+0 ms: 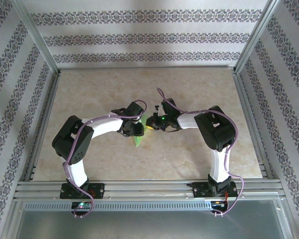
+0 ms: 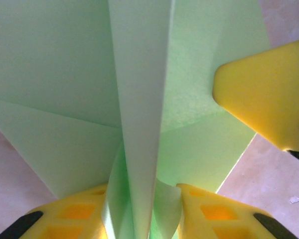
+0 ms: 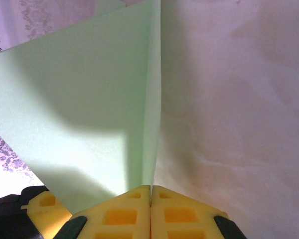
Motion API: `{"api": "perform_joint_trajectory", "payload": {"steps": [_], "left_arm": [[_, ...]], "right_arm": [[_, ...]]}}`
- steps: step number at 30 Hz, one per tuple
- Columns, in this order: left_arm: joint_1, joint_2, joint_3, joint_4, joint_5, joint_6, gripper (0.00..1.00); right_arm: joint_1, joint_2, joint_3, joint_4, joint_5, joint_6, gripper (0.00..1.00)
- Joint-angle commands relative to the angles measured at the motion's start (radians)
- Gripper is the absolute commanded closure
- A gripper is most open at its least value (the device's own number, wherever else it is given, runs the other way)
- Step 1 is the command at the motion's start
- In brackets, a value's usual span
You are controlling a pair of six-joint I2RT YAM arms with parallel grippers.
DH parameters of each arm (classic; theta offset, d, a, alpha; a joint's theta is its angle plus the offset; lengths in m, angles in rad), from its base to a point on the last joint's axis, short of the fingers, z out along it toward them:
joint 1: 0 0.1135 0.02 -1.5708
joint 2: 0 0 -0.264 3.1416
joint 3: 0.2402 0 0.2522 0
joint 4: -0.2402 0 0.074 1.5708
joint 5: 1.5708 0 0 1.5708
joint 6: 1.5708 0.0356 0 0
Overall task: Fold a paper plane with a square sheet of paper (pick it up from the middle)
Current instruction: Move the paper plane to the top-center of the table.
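Right gripper (image 3: 150,191) pinches the paper's (image 3: 79,99) crease; left gripper (image 2: 143,199) straddles its fold, grip unclear. Table (image 1: 89,89) spreads wide around, fenced by rails (image 1: 246,114).

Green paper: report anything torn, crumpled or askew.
No tear shows. In the left wrist view the folded paper bows out in loose curls between the fingers of the left gripper instead of lying flat, so the fold there looks puffy. The right gripper is shut neatly on the paper's edge.
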Motion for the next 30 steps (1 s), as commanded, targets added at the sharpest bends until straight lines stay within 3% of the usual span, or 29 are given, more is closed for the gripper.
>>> {"api": "perform_joint_trajectory", "payload": {"steps": [1,7,30], "left_arm": [[-0.01,-0.018,0.028,-0.034,-0.042,0.002,0.69],[-0.009,0.001,0.041,-0.033,-0.048,-0.016,0.78],[-0.013,0.06,0.085,-0.081,-0.032,-0.01,0.86]], "right_arm": [[-0.006,0.012,0.015,-0.009,-0.013,-0.009,0.93],[-0.005,0.012,0.015,-0.009,-0.016,-0.01,0.93],[-0.005,0.01,0.021,-0.007,-0.019,-0.006,0.91]]}}
